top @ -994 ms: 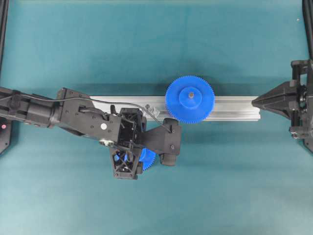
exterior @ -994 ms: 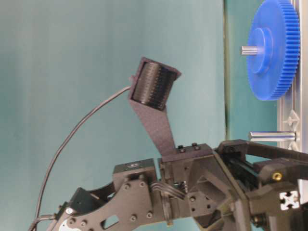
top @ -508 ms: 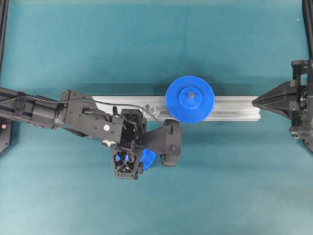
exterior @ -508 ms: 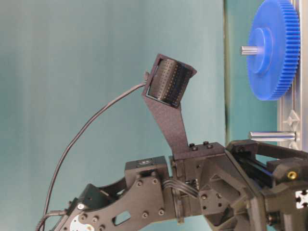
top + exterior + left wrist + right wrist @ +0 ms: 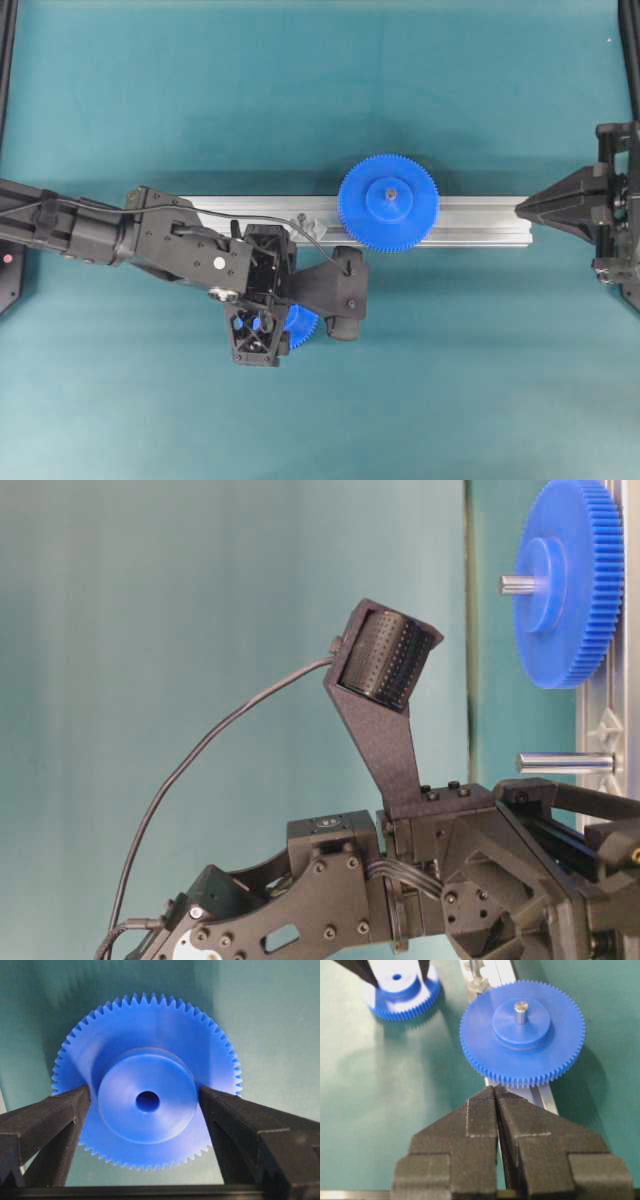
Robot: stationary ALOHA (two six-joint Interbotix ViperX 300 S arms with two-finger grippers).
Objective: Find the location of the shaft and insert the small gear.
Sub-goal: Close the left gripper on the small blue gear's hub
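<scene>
Small gear (image 5: 147, 1100) flat on the teal counter (image 5: 320, 90), just below the aluminium rail (image 5: 480, 220) in the overhead view, left of the big gear (image 5: 388, 203) and mostly hidden there under the left gripper (image 5: 268, 322). Seen from the left wrist: blue toothed disc, raised round hub up, small hole at the centre. Left fingers (image 5: 55, 1120) spread wide, 1 on each side of the hub, tips close to or at the hub wall; contact not clear. From the right wrist, the same 2 dark fingers straddling the hub of the small gear (image 5: 400, 990).

Big gear seated on the rail, right of its middle, with a grey pin (image 5: 521, 1011) standing out of its hub. Shaft (image 5: 565, 763) a bare silvery peg standing off the rail, beside the big gear in the table-level view; in the overhead view only a small shiny spot on the rail, left of the big gear and above the small gear.

Right gripper (image 5: 496, 1091) at the right end of the rail, fingers pressed together with nothing between them, tips pointing along the rail toward the big gear.
</scene>
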